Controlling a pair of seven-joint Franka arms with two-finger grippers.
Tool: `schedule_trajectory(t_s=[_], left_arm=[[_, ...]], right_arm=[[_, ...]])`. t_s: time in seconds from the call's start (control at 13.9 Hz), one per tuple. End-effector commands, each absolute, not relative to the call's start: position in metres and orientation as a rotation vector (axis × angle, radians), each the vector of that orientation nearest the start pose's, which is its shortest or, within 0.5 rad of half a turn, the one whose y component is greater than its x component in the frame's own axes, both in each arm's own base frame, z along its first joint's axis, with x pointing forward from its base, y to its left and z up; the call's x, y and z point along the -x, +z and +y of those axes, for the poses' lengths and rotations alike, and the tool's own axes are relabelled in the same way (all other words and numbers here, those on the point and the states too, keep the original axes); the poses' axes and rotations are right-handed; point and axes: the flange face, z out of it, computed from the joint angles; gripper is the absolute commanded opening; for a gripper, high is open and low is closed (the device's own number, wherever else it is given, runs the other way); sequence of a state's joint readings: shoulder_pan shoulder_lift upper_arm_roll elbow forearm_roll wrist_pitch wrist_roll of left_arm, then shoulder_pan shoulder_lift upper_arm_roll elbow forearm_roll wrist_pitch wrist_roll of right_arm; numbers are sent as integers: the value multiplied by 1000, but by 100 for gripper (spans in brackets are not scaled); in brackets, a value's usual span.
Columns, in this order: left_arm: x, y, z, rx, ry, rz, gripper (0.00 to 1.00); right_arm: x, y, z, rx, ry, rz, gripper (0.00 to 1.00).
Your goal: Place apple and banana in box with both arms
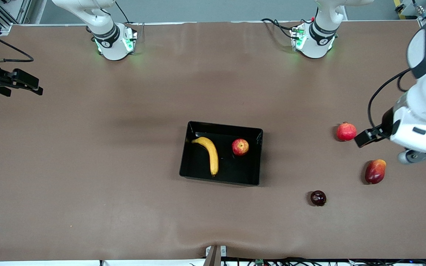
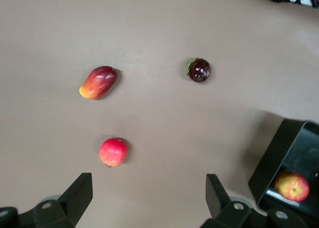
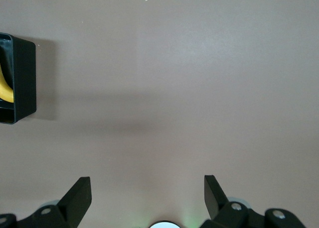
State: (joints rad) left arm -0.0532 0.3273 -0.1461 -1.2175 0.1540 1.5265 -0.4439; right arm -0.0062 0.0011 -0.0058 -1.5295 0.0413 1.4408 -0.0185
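Lying in the one black box [image 1: 258, 157] are one banana [image 1: 210, 153] and one apple [image 1: 240, 146], apart. Three other fruits [image 1: 346, 131] are seen toward the left arm's end. The left gripper [image 2: 148, 200] and right gripper [image 3: 148, 200] are held wide and empty.

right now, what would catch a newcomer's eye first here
The black box mid-table, with the banana and the apple lying apart in it. Next, three loose fruits toward the left arm's end: a red round fruit, a red-orange one and a dark one nearest the front camera. Both grippers are open and empty, the left gripper over that fruit patch, the right gripper over bare table at its own end.
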Motion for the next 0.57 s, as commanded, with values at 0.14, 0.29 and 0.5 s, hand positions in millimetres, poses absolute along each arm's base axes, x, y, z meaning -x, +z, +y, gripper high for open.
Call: schedule_trajectory(t_s=[0.14,0.29,0.5], left_arm=[[-614,614,-46,3044,45,-190,100],[-599,622,-33,3042,44,-113,100],[-575,629,-23,3047,51,-86,100]], right_arm=[[-543,636,-1,3082,133,-27,100],[-543,636,-2,3080,133,-25,100],[-543,636,-2,3082,133,-24,100]])
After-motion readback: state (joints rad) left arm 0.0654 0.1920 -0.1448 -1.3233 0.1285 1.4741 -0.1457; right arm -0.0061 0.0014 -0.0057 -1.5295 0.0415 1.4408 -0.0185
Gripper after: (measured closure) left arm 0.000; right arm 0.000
